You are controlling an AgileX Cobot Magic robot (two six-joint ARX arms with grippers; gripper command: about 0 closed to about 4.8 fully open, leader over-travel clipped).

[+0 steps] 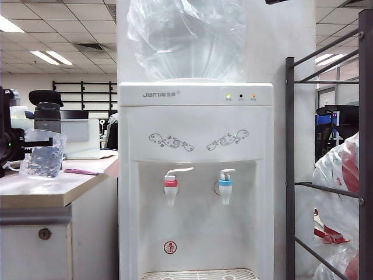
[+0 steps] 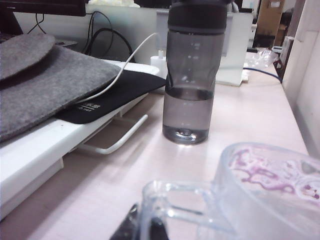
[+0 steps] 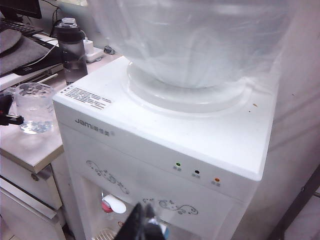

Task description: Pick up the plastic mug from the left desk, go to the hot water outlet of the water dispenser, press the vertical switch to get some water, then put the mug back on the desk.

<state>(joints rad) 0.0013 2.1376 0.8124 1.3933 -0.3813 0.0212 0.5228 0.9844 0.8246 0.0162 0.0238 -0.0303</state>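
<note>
The clear plastic mug [image 1: 44,153] is held just above the beige left desk [image 1: 52,189], left of the white water dispenser [image 1: 195,134]. My left gripper [image 1: 28,144] reaches in from the left edge. In the left wrist view my left gripper [image 2: 145,227] is shut on the mug's handle [image 2: 175,202], with the mug [image 2: 265,195] just beyond it. The hot water outlet [image 1: 171,185] has a red collar, and its vertical switch [image 1: 180,171] is untouched. My right gripper [image 3: 144,212] hangs shut and empty, high in front of the dispenser, right of the red-collared outlet [image 3: 112,204].
A dark black-capped bottle [image 2: 190,75] stands on the desk behind the mug, beside a grey felt sleeve [image 2: 45,80] on a white stand. A blue-collared tap [image 1: 225,184] is right of the red one. A grey metal rack [image 1: 326,175] with bags stands right of the dispenser.
</note>
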